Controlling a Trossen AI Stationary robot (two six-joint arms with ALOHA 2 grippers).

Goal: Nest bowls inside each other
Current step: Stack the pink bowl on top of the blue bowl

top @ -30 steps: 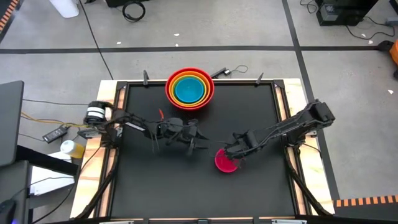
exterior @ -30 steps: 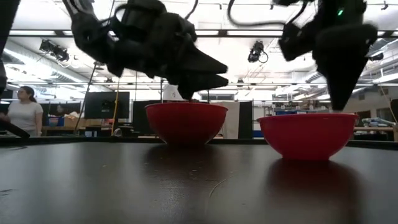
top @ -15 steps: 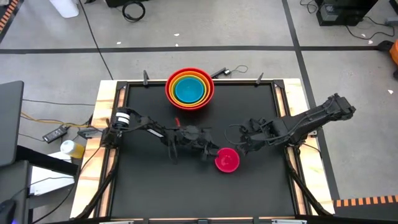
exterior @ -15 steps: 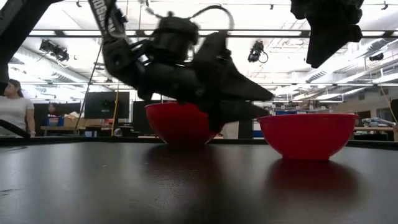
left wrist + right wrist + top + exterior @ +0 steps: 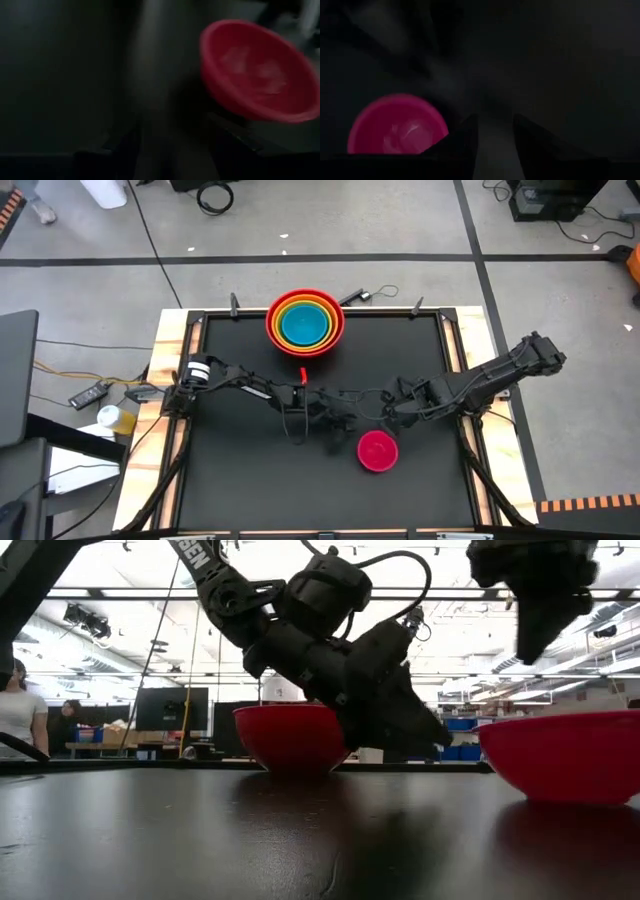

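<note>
The pink bowl (image 5: 377, 451) stands on its base on the black table (image 5: 240, 480), right of centre and toward the near edge. It also shows in the low view (image 5: 565, 755) and in both wrist views (image 5: 255, 70) (image 5: 397, 125). My left gripper (image 5: 350, 428) is open, low over the table and just left of the bowl, pointing at it (image 5: 175, 135). My right gripper (image 5: 388, 418) is open and empty. It hangs well above the table just beyond the bowl's far side (image 5: 535, 645). The red, orange, yellow-green and blue bowls sit nested (image 5: 305, 323) at the far edge. My left gripper comes slanting down from the table's left, and one finger (image 5: 227, 132) lies close under the pink bowl's left rim (image 5: 220, 95). I cannot tell whether that finger touches the bowl.
The nested stack's red outer bowl (image 5: 298, 735) stands behind my left arm in the low view. Bare black table lies to the left and along the near edge. A wooden frame (image 5: 170, 380) borders the table. A person stands far off in the room (image 5: 15, 715).
My left gripper has reached toward the table's right edge and sunk, tipping further down, up to the pink bowl. My right gripper has risen off the bowl's far rim and drawn back a little. The pink bowl has slid toward the near edge and slightly right, staying upright.
</note>
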